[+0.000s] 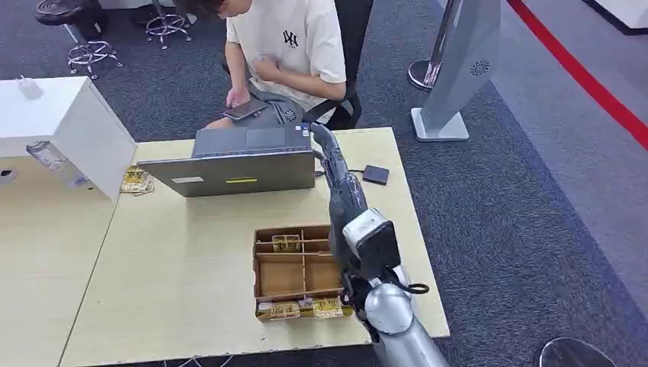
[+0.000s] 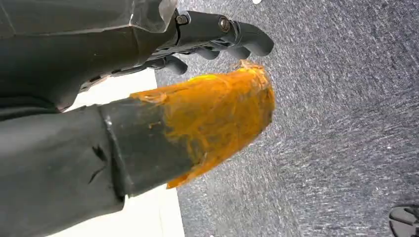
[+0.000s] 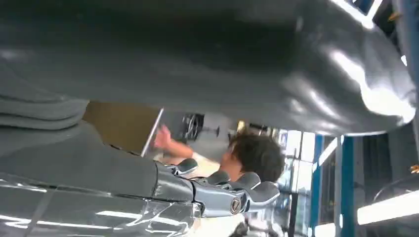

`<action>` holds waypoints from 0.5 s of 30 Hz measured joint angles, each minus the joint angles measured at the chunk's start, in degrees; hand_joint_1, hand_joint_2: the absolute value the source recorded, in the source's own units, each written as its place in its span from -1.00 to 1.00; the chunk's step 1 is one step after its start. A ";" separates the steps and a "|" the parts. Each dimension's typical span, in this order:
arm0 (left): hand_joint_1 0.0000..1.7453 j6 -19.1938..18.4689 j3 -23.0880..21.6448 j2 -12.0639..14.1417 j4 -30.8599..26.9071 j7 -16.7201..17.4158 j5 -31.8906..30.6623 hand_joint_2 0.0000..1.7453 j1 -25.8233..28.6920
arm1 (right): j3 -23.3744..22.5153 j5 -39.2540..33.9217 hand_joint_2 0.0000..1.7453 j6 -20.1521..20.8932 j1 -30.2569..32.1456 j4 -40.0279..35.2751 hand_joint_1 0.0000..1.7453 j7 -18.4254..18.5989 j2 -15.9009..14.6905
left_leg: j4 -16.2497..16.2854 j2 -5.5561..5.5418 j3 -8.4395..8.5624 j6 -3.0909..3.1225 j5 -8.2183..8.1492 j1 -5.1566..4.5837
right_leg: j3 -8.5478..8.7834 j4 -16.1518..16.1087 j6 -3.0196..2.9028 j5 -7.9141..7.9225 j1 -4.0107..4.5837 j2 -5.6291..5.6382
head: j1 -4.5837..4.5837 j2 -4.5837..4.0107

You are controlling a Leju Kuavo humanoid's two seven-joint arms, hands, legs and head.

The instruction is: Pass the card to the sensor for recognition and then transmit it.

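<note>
- Head view: even, diffuse overhead light; soft, faint shadows under the laptop (image 1: 237, 162) on the table (image 1: 176, 260). Mildly soft overall.
- Left wrist view: bright; carpet (image 2: 336, 123) speckled by its own texture, near thumb out of focus.
- Right wrist view: dim, blurred; glare streaks on grey cover (image 3: 346, 74); bright background lights blown out.

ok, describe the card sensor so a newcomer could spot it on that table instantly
Start at the light wooden table and find the open grey laptop at its far edge, in front of the seated person. Right of the laptop, past the robot's raised right arm, lies a small dark square pad, presumably the sensor. It lies flat and alone, unlike the wooden card tray.
</note>
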 joint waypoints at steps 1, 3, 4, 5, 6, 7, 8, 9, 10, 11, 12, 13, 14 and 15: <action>-1.00 0.24 0.39 -0.04 0.00 0.00 0.20 -1.00 0.01 | 0.22 -3.11 -1.00 3.07 0.70 -0.86 -1.00 0.46 -0.51 | 0.00 0.00 0.00 0.00 0.00 0.00 | 0.00 0.00 0.00 0.00 0.00 0.00 | -0.02 0.00; -1.00 0.39 0.87 -0.09 0.00 0.11 0.59 -1.00 0.01 | 0.72 -9.43 -1.00 9.54 1.77 -1.87 -1.00 1.47 -1.53 | 0.00 0.00 0.00 0.00 0.00 0.00 | 0.00 0.00 0.00 0.00 0.00 0.01 | -0.02 0.00; -1.00 0.44 1.22 -0.13 0.00 0.17 0.79 -1.00 0.00 | 0.87 -11.92 -1.00 12.31 2.32 -2.06 -1.00 1.69 -2.12 | 0.00 0.00 0.01 0.00 0.00 0.00 | 0.01 0.00 0.00 0.00 0.00 0.00 | 0.00 0.00; -1.00 0.52 1.40 -0.17 0.00 0.17 0.96 -1.00 0.01 | 0.90 -13.73 -1.00 14.23 2.77 -2.08 -1.00 2.08 -2.60 | 0.00 0.00 0.01 0.00 0.00 0.00 | 0.01 0.00 0.00 0.00 0.00 0.00 | -0.02 0.00; -1.00 0.55 1.46 -0.17 0.00 0.20 0.96 -1.00 0.01 | 0.94 -15.46 -1.00 15.87 3.16 -2.08 -1.00 2.52 -3.06 | 0.00 0.00 0.00 0.00 0.00 0.00 | 0.01 0.00 0.00 0.00 0.00 -0.01 | -0.02 0.00; -1.00 0.57 1.55 -0.20 0.00 0.31 1.05 -1.00 0.01 | 1.01 -16.72 -1.00 17.07 3.61 -2.06 -1.00 2.87 -3.52 | 0.00 0.00 0.00 0.00 0.00 0.00 | 0.01 0.00 0.00 0.00 0.00 -0.01 | -0.02 0.00; -1.00 0.61 1.92 -0.22 0.00 0.35 1.09 -1.00 -0.01 | 1.03 -16.94 -1.00 17.54 3.90 -1.97 -1.00 3.06 -4.05 | 0.00 0.00 0.00 0.00 0.00 0.00 | 0.01 0.00 0.00 0.00 0.00 0.00 | -0.02 0.00; -1.00 0.70 2.23 -0.24 0.00 0.39 1.18 -1.00 -0.02 | 1.07 -16.89 -1.00 17.87 4.13 -1.91 -1.00 3.50 -4.52 | 0.00 0.00 0.00 0.00 0.00 0.00 | 0.01 0.00 0.00 0.00 0.00 0.00 | 0.00 0.00; -1.00 0.74 2.38 -0.26 0.00 0.50 1.35 -1.00 -0.02 | 1.22 -16.98 -1.00 18.52 4.42 -1.73 -1.00 4.11 -5.00 | 0.00 0.00 0.00 0.00 0.00 0.00 | 0.01 0.00 0.00 0.00 0.00 0.01 | 0.00 0.00; -1.00 0.79 2.47 -0.26 0.00 0.55 1.51 -1.00 -0.02 | 1.40 -17.40 -1.00 19.30 4.68 -1.51 -1.00 4.75 -5.45 | 0.00 0.00 0.00 0.00 0.00 0.00 | 0.01 0.00 0.00 0.00 0.00 0.01 | 0.00 0.00; -1.00 0.87 2.67 -0.26 0.00 0.63 1.60 -1.00 -0.02 | 1.75 -17.64 -1.00 20.04 4.98 -1.25 -1.00 5.34 -5.90 | 0.00 0.00 0.00 0.00 0.00 0.00 | 0.01 0.00 0.00 0.00 0.00 0.00 | -0.02 0.00; -1.00 0.92 2.84 -0.26 0.00 0.72 1.73 -1.00 -0.02 | 2.10 -18.03 -1.00 20.60 5.24 -1.01 -1.00 5.62 -6.29 | 0.00 0.00 0.00 0.00 0.00 0.00 | 0.01 0.00 0.00 0.00 0.00 0.00 | 0.00 0.00; -1.00 0.92 2.97 -0.26 0.00 0.79 1.73 -1.00 -0.02 | 2.34 -18.87 -1.00 21.71 5.38 -0.77 -1.00 5.88 -6.60 | 0.00 0.00 -0.01 0.00 0.00 0.00 | 0.01 0.00 0.00 0.00 0.00 0.00 | -0.02 0.00; -1.00 0.92 3.12 -0.26 0.00 0.87 1.73 -1.00 -0.02 | 2.69 -20.02 -1.00 23.39 5.38 -0.46 -1.00 6.08 -7.06 | 0.00 0.00 0.00 0.00 0.00 0.00 | 0.01 0.00 0.00 0.00 0.00 0.00 | -0.02 0.00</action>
